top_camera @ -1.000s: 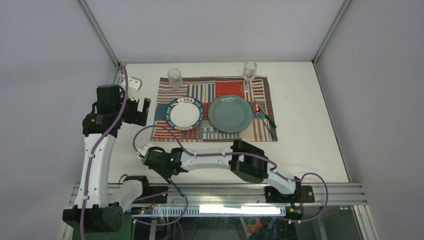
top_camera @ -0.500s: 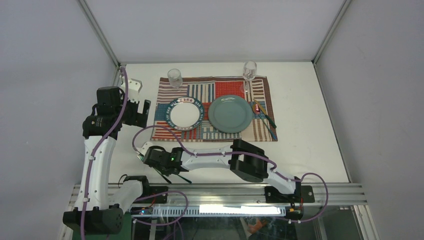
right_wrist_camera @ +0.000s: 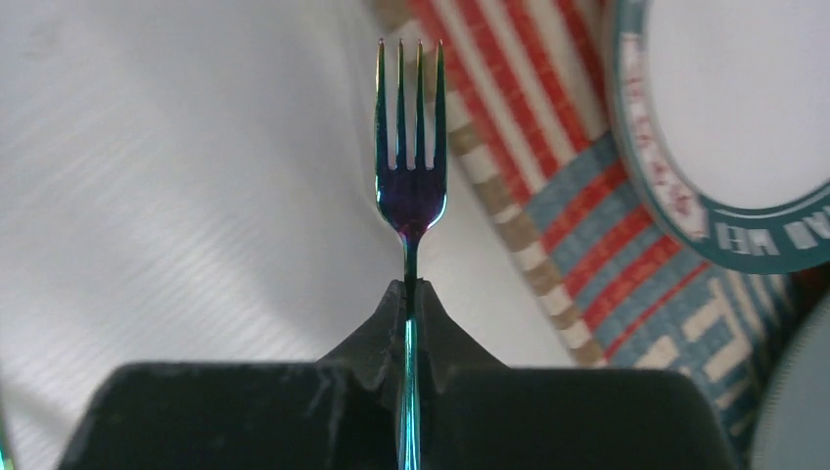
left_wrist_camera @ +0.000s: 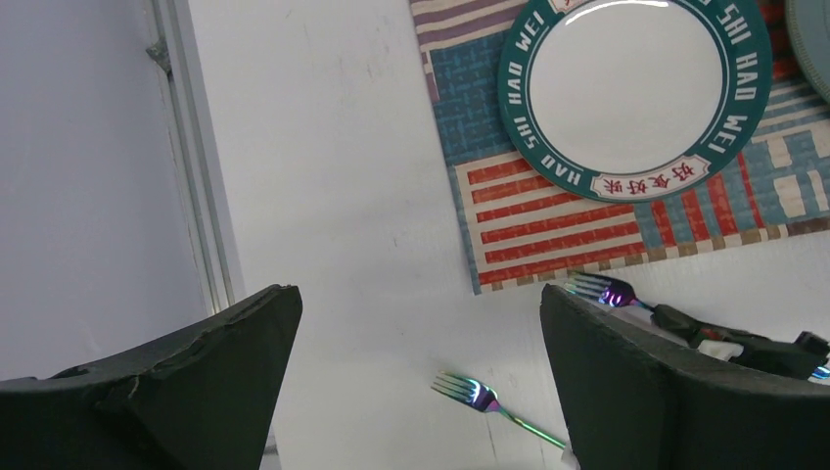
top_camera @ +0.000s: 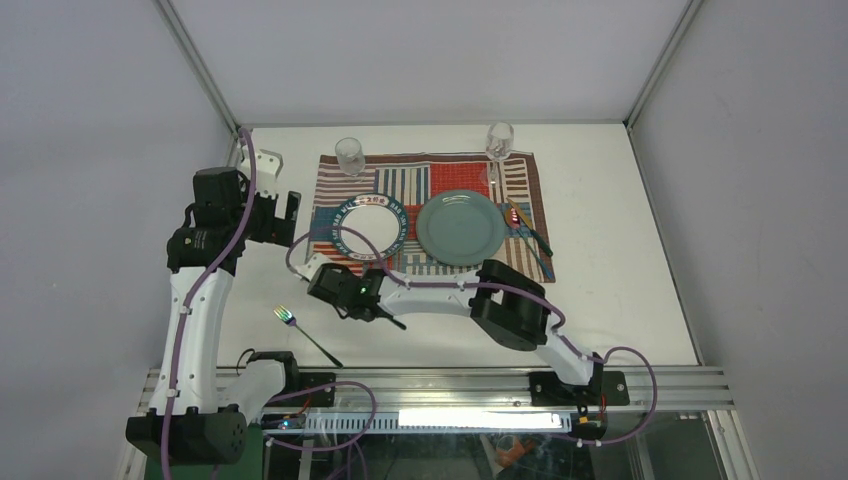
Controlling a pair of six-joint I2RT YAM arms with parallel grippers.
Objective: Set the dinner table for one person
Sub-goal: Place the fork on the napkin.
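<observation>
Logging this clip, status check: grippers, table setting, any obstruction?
Left gripper open, beside the placemat. Right gripper shut on a fork above the dinner table. Second fork lies loose near the front edge. Nothing blocking.

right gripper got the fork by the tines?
No, the right gripper is shut on the handle of the fork just below its head, and the tines stick out free ahead of the fingers.

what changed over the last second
The right hand shut on a fork and carried it away from the near edge to the near left corner of the placemat. A second fork lies uncovered on the dinner table. The left hand stayed open; plates and glasses did not move.
</observation>
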